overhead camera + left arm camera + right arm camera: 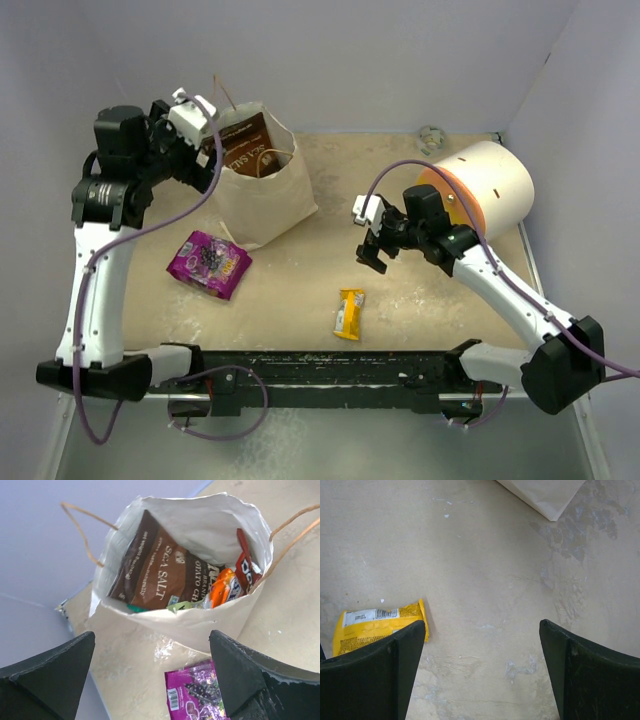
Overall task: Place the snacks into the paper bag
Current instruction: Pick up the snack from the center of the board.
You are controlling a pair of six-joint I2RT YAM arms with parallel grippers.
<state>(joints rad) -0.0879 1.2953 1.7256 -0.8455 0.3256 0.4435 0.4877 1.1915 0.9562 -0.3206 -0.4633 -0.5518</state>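
Note:
The tan paper bag [262, 195] stands at the back left, also in the left wrist view [200, 625]. Inside it are a brown sea-salt packet [155, 570], an orange pouch [223, 588] and a red-white pouch [245, 565]. A purple packet [208, 262] lies on the table in front of the bag, also in the left wrist view [192, 695]. A small yellow bar [349, 312] lies near the middle front; it shows in the right wrist view [375, 622]. My left gripper [195, 125] is open and empty above the bag's left rim. My right gripper [375, 250] is open and empty, above the table behind the bar.
A big cream cylinder with an orange face [485, 190] lies at the back right behind my right arm. The paper bag's corner [545, 497] shows at the top of the right wrist view. White walls close in the table on the left, right and back.

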